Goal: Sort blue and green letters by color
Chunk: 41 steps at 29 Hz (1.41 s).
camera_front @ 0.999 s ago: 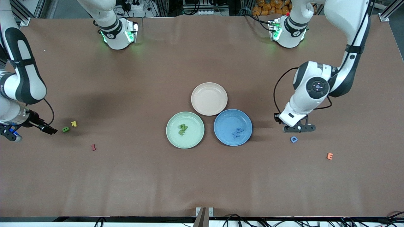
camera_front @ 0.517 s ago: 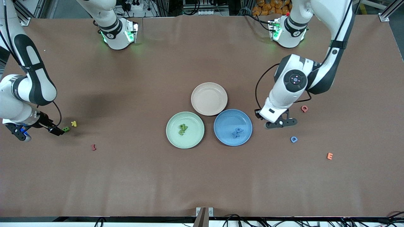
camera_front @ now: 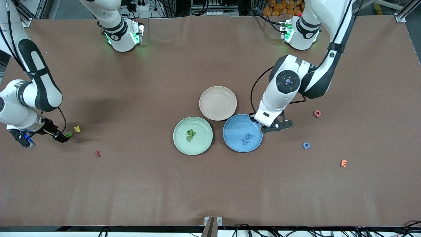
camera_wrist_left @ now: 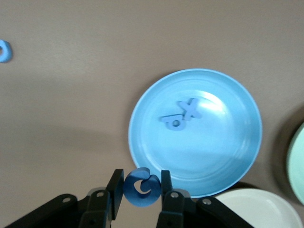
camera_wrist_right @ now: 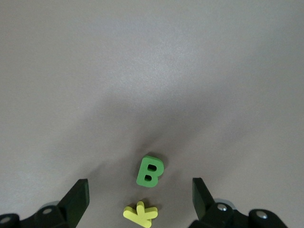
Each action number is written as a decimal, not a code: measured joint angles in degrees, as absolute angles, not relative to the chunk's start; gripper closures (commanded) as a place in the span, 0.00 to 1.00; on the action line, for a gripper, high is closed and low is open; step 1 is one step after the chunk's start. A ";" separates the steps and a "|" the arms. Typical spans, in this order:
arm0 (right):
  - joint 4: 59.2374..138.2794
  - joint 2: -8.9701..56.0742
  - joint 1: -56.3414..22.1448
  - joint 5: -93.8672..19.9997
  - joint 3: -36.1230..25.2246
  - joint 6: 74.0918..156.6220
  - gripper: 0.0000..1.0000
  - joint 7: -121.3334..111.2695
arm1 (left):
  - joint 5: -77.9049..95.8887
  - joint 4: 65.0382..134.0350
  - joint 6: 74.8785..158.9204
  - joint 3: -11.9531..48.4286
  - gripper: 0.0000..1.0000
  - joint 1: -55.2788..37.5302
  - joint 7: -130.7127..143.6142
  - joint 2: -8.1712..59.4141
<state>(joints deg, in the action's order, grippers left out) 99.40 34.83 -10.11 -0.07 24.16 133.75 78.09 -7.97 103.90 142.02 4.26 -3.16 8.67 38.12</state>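
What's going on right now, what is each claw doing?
Left claw shut on blue letter G, over blue plate's rim. Right claw open, straddling green B beside yellow K. Blue D on the table. Nothing blocking.

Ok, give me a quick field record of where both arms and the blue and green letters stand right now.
left gripper: shut on blue G, at the blue plate's rim
right gripper: open, around green B, beside yellow K
blue plate: X, P
green plate: two green letters
loose: blue D, toward the left arm's end
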 measured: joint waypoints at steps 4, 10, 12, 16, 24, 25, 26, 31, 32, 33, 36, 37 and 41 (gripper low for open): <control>99.37 35.40 -10.53 -0.07 24.16 135.67 0.73 78.37 | -7.97 104.11 142.03 4.27 0.22 -3.16 8.67 37.95; 99.14 35.68 -10.58 -0.09 24.14 136.27 0.07 78.47 | -7.97 104.26 142.05 4.28 0.32 -3.15 8.67 37.80; 98.90 35.73 -10.58 -0.10 24.13 136.27 0.00 78.49 | -7.97 104.29 142.08 4.30 0.35 -3.15 8.67 37.77; 98.61 35.77 -10.58 -0.10 24.09 136.27 0.00 78.50 | -7.97 104.32 142.14 4.39 0.40 -3.15 8.67 37.64; 98.44 35.86 -10.52 -0.09 23.97 136.28 0.00 78.50 | -7.97 104.37 142.37 4.50 0.51 -3.12 8.73 37.57; 98.40 35.86 -10.50 -0.09 23.96 136.29 0.00 78.50 | -7.97 104.37 142.37 4.50 0.52 -3.11 8.75 37.56; 98.35 35.85 -10.47 -0.09 23.95 136.29 0.00 78.50 | -7.97 104.37 142.39 4.51 0.53 -3.11 8.77 37.56; 97.61 35.73 -9.98 -0.05 23.92 136.30 0.00 78.44 | -7.96 104.41 142.44 4.61 0.60 -3.09 9.02 37.47; 97.44 35.63 -9.88 -0.03 23.91 136.30 0.00 78.42 | -7.97 104.41 142.49 4.65 0.61 -3.06 9.07 37.44; 97.29 35.50 -9.82 -0.02 23.90 136.30 0.00 78.40 | -7.97 104.41 142.49 4.66 0.62 -3.06 9.07 37.42; 96.94 34.79 -9.71 -0.01 23.89 136.30 0.00 78.36 | -7.96 104.43 142.50 4.67 0.66 -3.06 9.12 37.41; 96.84 34.53 -9.69 0.00 23.89 136.30 0.00 78.34 | -7.96 104.43 142.50 4.69 0.68 -3.06 9.13 37.38; 96.56 33.01 -9.36 0.01 23.85 136.27 0.00 77.75 | -7.96 104.46 142.56 4.69 0.75 -3.03 9.15 37.37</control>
<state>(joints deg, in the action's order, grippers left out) 96.56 33.01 -9.36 0.01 23.85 136.27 77.75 -7.96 104.46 142.56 4.69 -3.03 9.15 37.37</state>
